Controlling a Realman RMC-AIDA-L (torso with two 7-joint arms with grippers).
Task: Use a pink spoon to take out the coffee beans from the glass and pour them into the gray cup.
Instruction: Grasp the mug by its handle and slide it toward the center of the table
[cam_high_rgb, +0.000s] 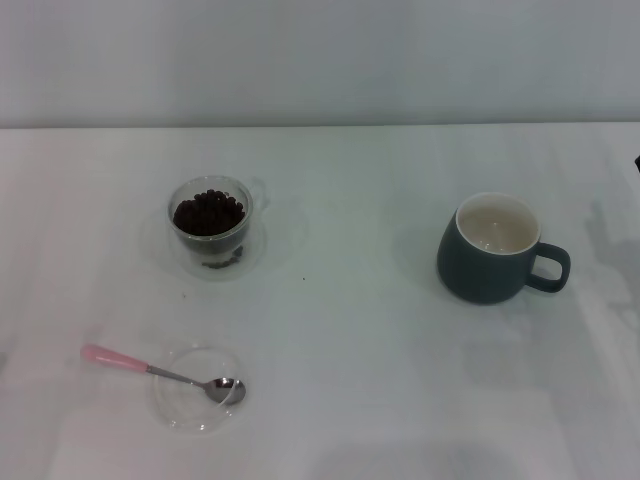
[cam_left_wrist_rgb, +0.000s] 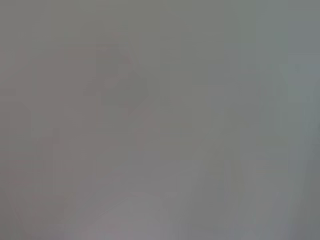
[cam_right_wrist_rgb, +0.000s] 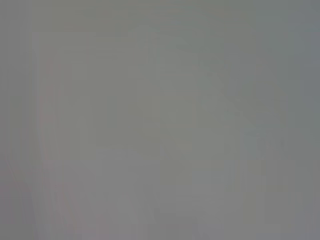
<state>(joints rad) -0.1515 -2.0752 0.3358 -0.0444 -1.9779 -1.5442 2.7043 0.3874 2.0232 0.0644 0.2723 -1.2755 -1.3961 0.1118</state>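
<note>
Nothing started yet: the small clear glass (cam_high_rgb: 210, 225) holds its heap of dark coffee beans (cam_high_rgb: 208, 212), the rounded blue-gray ceramic cup (cam_high_rgb: 488, 252) sits empty well to its right. The pink-handled metal spoon (cam_high_rgb: 160, 371) rests across a flat clear dish (cam_high_rgb: 198, 388). Neither claw is in sight, so their state can't be told; all scooping remains.
</note>
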